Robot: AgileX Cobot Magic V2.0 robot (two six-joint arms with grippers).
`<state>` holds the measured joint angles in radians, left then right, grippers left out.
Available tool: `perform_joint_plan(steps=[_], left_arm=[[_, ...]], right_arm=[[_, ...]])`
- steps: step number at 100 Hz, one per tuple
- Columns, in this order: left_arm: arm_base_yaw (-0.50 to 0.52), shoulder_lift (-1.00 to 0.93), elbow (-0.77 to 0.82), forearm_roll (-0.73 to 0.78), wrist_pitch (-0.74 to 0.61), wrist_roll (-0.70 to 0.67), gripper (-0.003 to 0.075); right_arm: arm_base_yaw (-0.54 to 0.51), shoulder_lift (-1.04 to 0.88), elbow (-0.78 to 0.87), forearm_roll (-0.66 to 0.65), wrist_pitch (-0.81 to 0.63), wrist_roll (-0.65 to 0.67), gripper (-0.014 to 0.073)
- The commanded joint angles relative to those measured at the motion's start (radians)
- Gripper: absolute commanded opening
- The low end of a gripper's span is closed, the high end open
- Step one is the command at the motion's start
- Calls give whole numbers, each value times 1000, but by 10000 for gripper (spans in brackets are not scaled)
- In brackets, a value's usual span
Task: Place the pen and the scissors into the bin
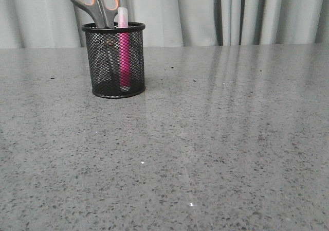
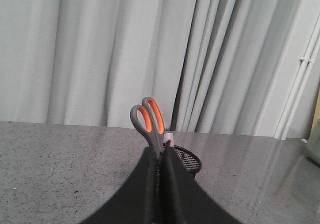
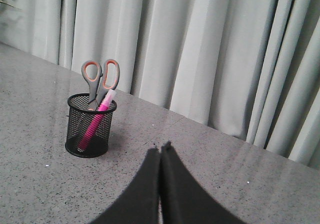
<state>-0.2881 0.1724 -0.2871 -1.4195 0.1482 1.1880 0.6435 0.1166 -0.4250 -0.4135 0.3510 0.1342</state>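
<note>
Grey speckled table (image 1: 216, 154) before pale pleated curtains (image 1: 247, 12), with the bin (image 1: 115, 61) standing at the upper left of the front view.

From left to right inside the bin: the scissors (image 1: 95, 2) stand blades down, their grey-and-orange handles rising above the rim; the pen (image 1: 123, 53) stands just beside them, pink body behind the mesh, its pale cap just clearing the rim. In the left wrist view the left gripper (image 2: 161, 154), fingers pressed together and grasping nothing, sits low at centre with the bin partly hidden behind it. In the right wrist view the right gripper (image 3: 160, 149), likewise closed and empty, lies low at centre, well apart from the bin at left.
</note>
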Motion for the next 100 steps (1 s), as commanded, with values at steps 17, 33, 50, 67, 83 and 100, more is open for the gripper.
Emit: perform_joint_plan(steps=[17,33,50,67,83,100], left_arm=[[-6,11,-19,254,7,-9,-19],[-2,-9,26,813,-83,-334,-19],[41,-16,101,831,-211,-467,-19],[74,-17,205,1127,-218,-876,-19],[89,-53,324,1156,-218,-984,-19],[141,-109,332,1324,-107,-986,-19]], right_arm=[[-9,10,-25,-10,-63,-1,-69],[-9,10,-25,-10,-63,-1,-69],[-9,10,-25,-10,-63,-1,-69],[-9,10,-25,-10,-63,-1,-69],[-9,10,-25,-10,-63,-1,-69],[-9,10,-25,-10,-63,-1,-69]])
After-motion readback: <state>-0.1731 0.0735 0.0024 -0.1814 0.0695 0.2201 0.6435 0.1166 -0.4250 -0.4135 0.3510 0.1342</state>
